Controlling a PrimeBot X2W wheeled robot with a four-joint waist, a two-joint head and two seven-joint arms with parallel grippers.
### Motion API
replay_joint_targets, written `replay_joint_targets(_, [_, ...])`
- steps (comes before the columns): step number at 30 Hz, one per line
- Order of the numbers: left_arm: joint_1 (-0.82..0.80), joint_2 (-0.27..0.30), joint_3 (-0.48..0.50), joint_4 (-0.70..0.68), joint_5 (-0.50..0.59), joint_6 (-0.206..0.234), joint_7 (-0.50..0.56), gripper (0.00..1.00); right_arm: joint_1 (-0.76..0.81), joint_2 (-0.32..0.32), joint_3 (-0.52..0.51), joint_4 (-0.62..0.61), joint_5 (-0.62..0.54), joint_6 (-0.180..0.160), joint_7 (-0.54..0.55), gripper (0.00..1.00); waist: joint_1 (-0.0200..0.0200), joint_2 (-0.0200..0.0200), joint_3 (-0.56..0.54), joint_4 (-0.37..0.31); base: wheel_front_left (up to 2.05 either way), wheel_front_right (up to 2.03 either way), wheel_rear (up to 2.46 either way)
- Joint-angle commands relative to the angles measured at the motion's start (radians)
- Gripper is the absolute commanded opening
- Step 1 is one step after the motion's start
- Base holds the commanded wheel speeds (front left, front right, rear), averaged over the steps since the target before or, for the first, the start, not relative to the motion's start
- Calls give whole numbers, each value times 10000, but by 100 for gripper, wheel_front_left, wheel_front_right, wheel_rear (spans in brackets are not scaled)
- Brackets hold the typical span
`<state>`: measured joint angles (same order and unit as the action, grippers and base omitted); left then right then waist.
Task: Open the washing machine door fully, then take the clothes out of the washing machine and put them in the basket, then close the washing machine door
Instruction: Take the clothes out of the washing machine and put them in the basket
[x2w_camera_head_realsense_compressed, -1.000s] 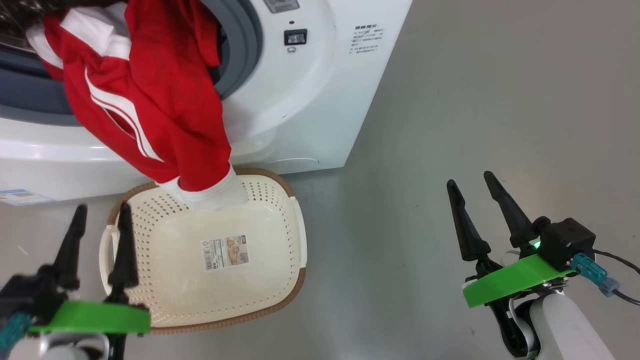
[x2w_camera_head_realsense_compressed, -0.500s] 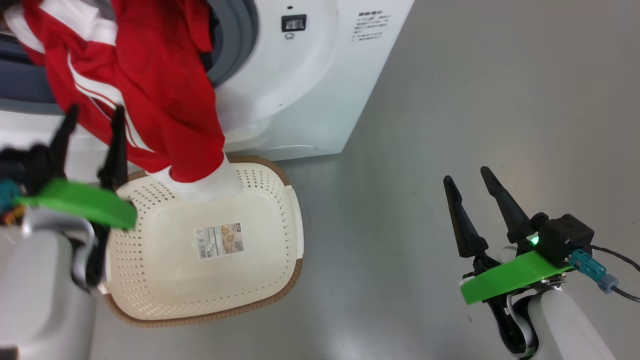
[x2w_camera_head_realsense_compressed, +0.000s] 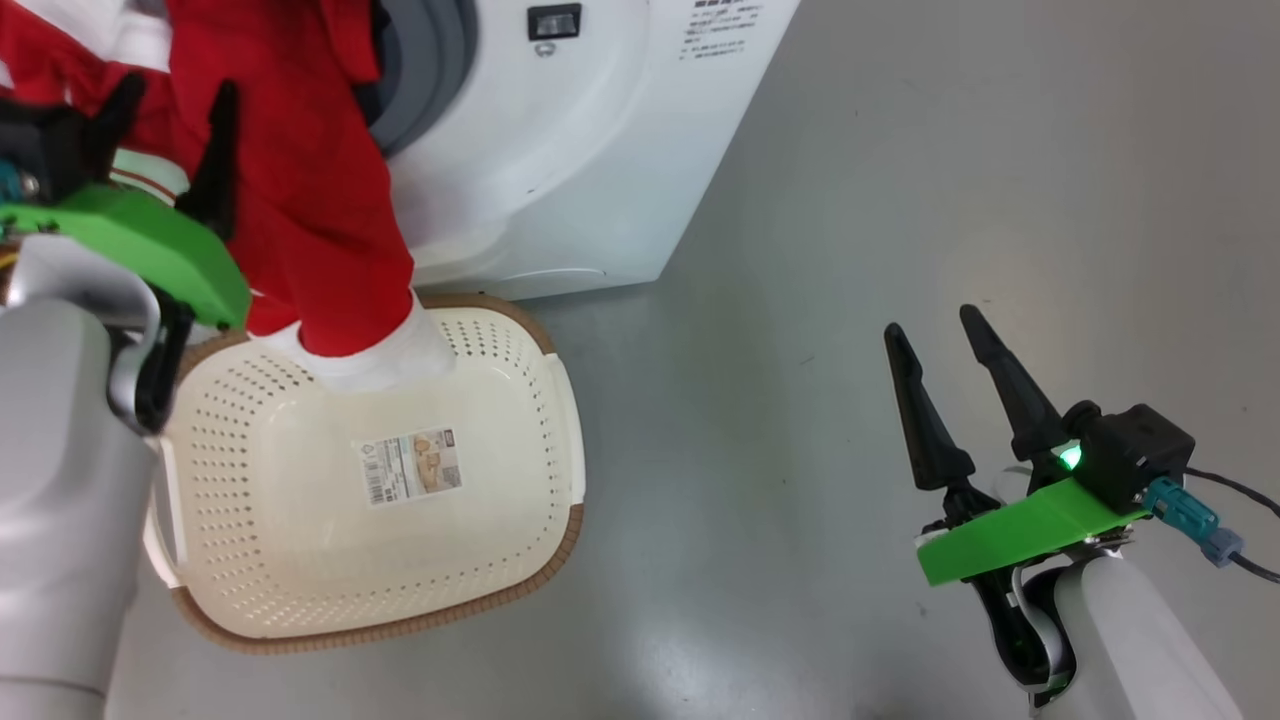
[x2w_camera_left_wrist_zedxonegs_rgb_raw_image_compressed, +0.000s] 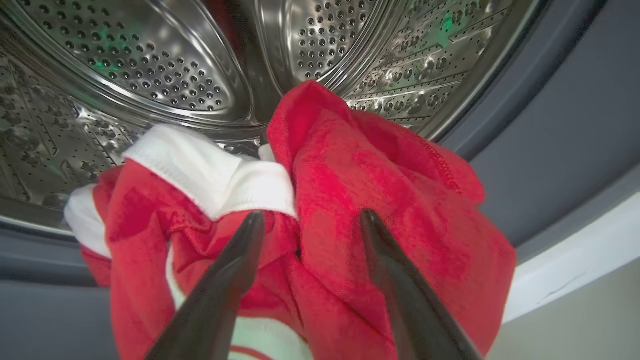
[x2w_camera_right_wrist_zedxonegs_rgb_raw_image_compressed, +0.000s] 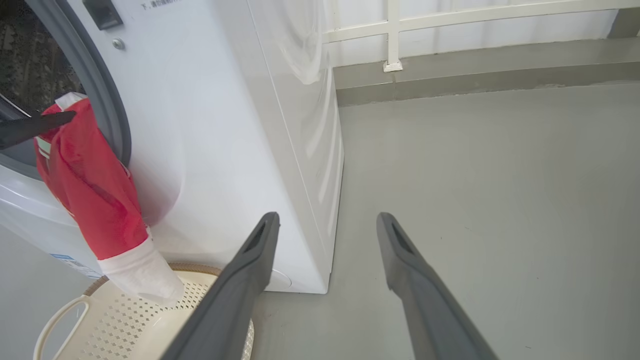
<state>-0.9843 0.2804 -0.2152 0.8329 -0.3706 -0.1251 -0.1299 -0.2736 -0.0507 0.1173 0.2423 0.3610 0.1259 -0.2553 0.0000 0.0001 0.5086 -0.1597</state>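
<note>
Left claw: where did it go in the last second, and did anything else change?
The left claw moved level from beside the basket to the red clothes hanging out of the washing machine. It now stands open around a fold, with nothing gripped yet. The camera also swung, so the whole picture shifted. Unchanged: the white cuff of the clothes dangles into the basket, and the right claw waits open over the floor.

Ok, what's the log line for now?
left tool open at clothes | clothes hang from washer into basket | right tool open
</note>
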Motion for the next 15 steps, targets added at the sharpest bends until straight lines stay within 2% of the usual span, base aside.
replay_joint_targets(1, [-427, 570, 23, 159, -156, -56, 11, 100, -56, 5, 282, -257, 101, 48, -65, 100, 0, -1, 98, -82, 0, 0, 0])
replay_joint_targets(10, [-1404, 676, -1036, 1428, -870, -56, 160, 100, -161, 5, 331, -294, 174, 48, -65, 100, 0, -1, 278, -231, 0, 0, 0])
replay_joint_targets(11, [-1490, 700, -1157, 1549, -955, -56, 148, 79, -170, 5, 335, -295, 179, 48, -65, 100, 0, -1, 291, -243, 0, 0, 0])
replay_joint_targets(12, [-1562, 718, -1278, 1665, -1038, -56, 139, 49, -177, 5, 338, -295, 183, 48, -65, 100, 0, -1, 297, -252, 0, 0, 0])
replay_joint_targets(13, [-1621, 729, -1414, 1760, -1114, -56, 136, 35, -180, 5, 337, -295, 186, 48, -65, 100, 0, -1, 300, -261, 0, 0, 0])
replay_joint_targets(14, [-1669, 746, -1534, 1836, -1186, -56, 95, 5, -181, 5, 336, -296, 188, 48, -65, 100, 0, -1, 297, -268, 0, 0, 0])
replay_joint_targets(15, [-1711, 762, -1644, 1909, -1260, -56, 34, 0, -180, 5, 332, -294, 187, 48, -65, 100, 0, -1, 291, -270, 0, 0, 0])
